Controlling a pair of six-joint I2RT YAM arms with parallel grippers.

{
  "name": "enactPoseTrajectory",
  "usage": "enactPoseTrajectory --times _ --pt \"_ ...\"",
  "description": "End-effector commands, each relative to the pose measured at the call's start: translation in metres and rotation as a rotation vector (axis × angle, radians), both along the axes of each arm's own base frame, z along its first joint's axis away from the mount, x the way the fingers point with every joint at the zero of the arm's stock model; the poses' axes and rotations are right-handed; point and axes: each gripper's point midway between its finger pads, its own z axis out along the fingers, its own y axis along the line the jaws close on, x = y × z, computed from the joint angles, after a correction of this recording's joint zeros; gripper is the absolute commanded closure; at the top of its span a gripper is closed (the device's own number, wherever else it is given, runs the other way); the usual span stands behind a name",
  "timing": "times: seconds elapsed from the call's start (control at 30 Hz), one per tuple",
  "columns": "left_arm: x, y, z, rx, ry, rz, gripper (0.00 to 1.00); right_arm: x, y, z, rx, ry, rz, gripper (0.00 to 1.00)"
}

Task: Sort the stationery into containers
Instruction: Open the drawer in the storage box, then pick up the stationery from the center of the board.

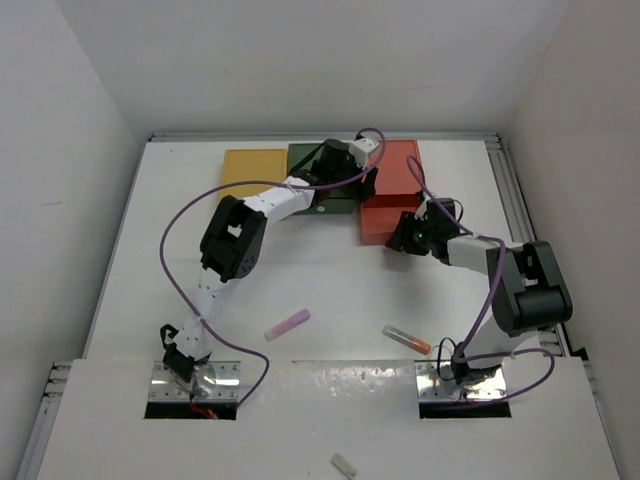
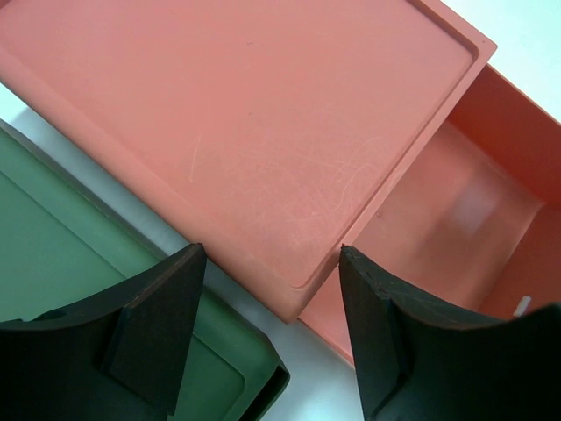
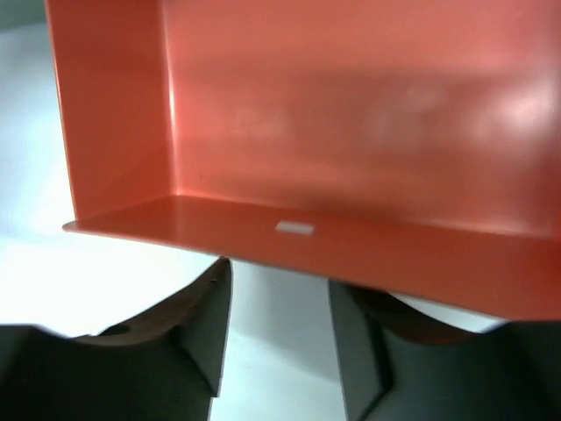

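The salmon red box (image 1: 398,165) stands at the back right with its drawer (image 1: 384,221) pulled out toward me and nothing in it. The dark green box (image 1: 303,160) and the mustard yellow box (image 1: 254,166) stand left of it. My left gripper (image 1: 360,182) is open over the near corner of the red box (image 2: 263,132), beside the green box (image 2: 53,254). My right gripper (image 1: 402,238) is open at the drawer's front wall (image 3: 351,250), with nothing visible between the jaws. A lilac stick (image 1: 288,323) and a clear orange-tipped tube (image 1: 407,338) lie on the table near me.
A pale whitish stub (image 1: 344,464) lies on the near board between the arm bases. White walls close in the table on the left, back and right. Purple cables loop from both arms.
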Motion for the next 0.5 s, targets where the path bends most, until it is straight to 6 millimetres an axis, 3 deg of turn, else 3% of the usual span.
enactPoseTrajectory --times 0.0,0.1,0.13,0.2,0.3,0.37,0.4,0.43,0.47 --pt "-0.008 0.011 -0.004 0.029 0.045 0.016 0.3 -0.002 0.01 0.013 0.032 -0.011 0.039 0.5" --pt "-0.006 0.009 0.016 0.023 -0.004 -0.012 0.28 0.004 0.012 0.027 0.049 -0.043 0.049 0.47" --pt "-0.004 0.007 0.039 0.006 -0.045 -0.016 0.28 0.007 0.013 0.035 0.05 -0.064 0.061 0.47" --pt "-0.004 0.003 0.065 -0.003 -0.098 -0.035 0.28 0.011 0.017 0.051 0.062 -0.111 0.092 0.47" --pt "-0.011 0.003 0.136 -0.021 -0.23 -0.059 0.28 0.009 0.021 0.071 0.065 -0.147 0.142 0.47" --pt "-0.019 0.008 0.159 -0.024 -0.264 -0.064 0.27 0.006 0.027 0.087 0.068 -0.192 0.227 0.47" --pt "-0.027 0.015 0.187 -0.043 -0.296 -0.057 0.27 -0.005 0.029 0.092 0.064 -0.178 0.271 0.48" --pt "-0.033 0.025 0.178 -0.019 -0.265 -0.051 0.27 -0.01 0.032 0.099 0.067 -0.19 0.323 0.49" --pt "-0.045 0.035 0.199 -0.026 -0.286 -0.05 0.27 -0.032 0.038 0.104 0.062 -0.16 0.478 0.5"
